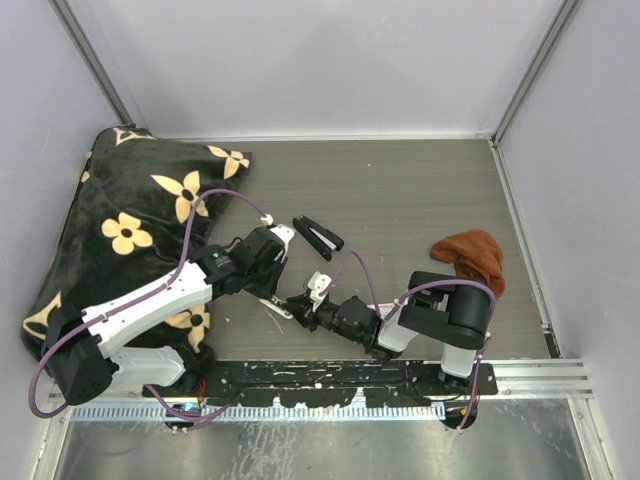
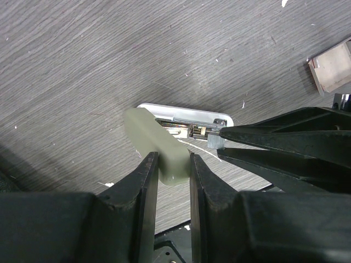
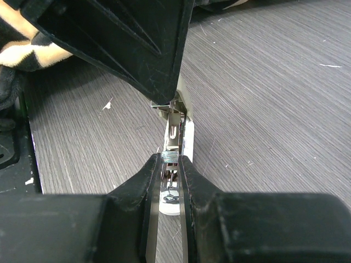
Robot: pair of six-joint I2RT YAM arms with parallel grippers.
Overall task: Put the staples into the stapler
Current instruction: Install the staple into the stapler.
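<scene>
The tabletop (image 1: 400,190) carries the stapler (image 2: 181,115) close to the arm bases, opened up with its silver rail (image 3: 174,133) facing upward. Our left gripper (image 2: 173,162) is clenched on the cream-green cover (image 2: 145,127) and holds it swung clear of the rail. Our right gripper (image 3: 170,160) is pinched on the staples (image 2: 215,141), a small grey block poised at one end of the rail.

We judge the step in hand to be seating that block in the channel. To do it well, we should line its length up with the rail, lower it flat rather than nose first, and let go only once it sits between the walls. The left grip should stay firm so the stapler cannot slide and the cover cannot drop.

From above, both grippers cover most of the stapler. A long black thing (image 1: 318,235) beyond them is too unclear for us to name. The cardboard box (image 2: 332,68) is cut off by the frame edge, its contents unseen. We cannot tell whether the staples already touch the rail, nor which way their legs point
</scene>
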